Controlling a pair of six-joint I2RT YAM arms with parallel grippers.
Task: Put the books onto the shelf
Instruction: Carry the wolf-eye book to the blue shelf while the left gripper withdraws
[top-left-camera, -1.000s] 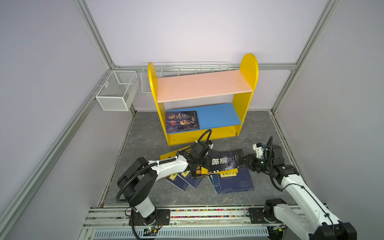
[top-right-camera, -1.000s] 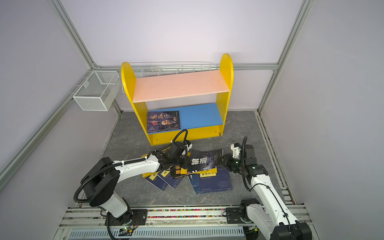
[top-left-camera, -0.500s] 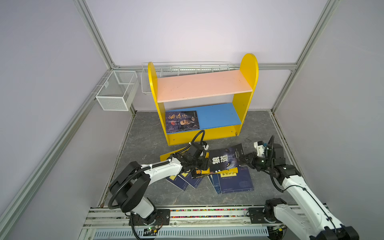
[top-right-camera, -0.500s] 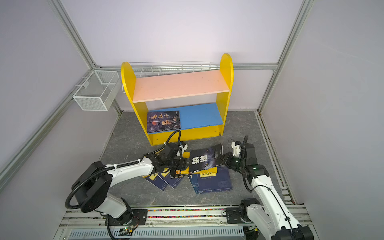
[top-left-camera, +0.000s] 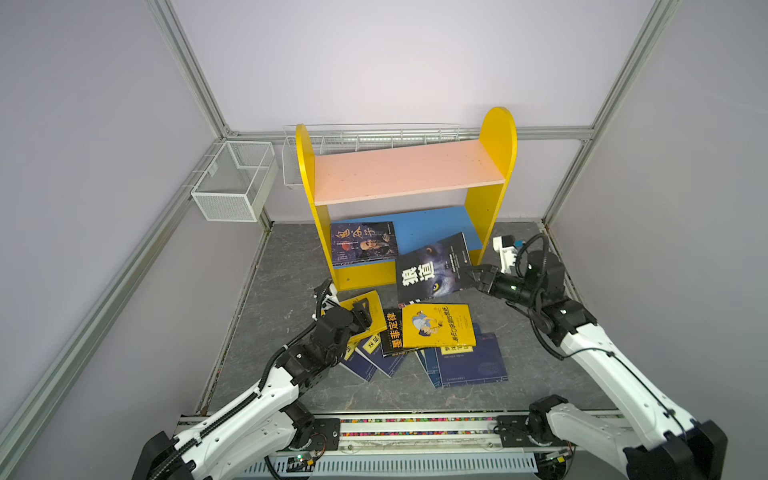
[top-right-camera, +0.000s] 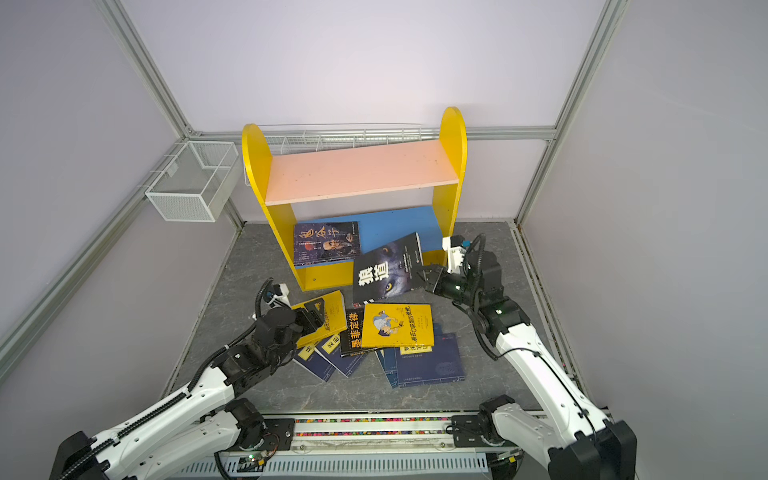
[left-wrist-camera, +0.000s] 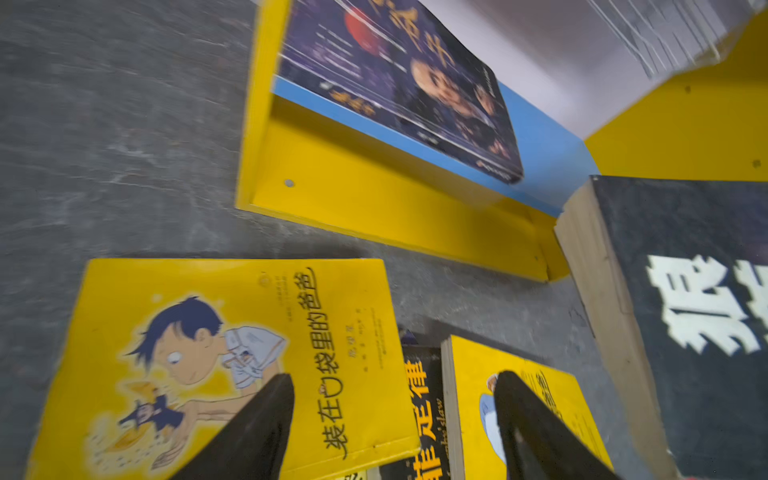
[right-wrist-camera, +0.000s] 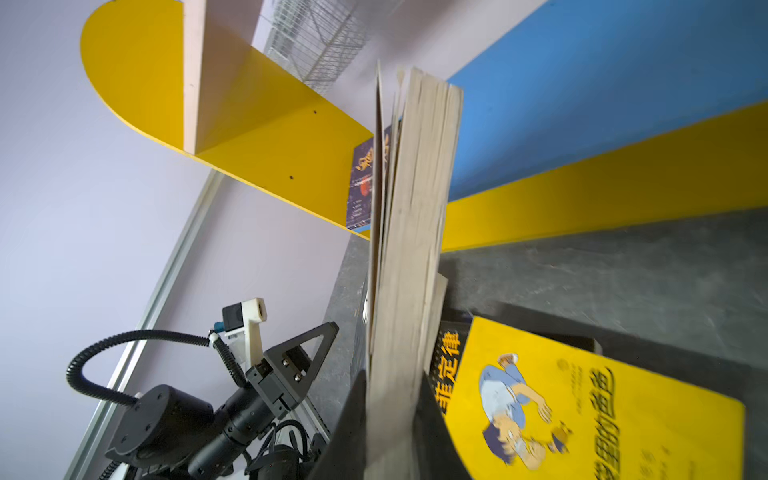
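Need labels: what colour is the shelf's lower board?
Lower board is blue; clearest in a top view.

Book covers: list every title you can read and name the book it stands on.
"狼道": wolf-cover book.
"鬼谷子": dark portrait book lying on the blue lower board.
"墨菲定律": black book, in orange characters.
"装在口袋里的爸爸": yellow cartoon book.
Yellow labels on the navy books, and all small print: too small or covered to read.
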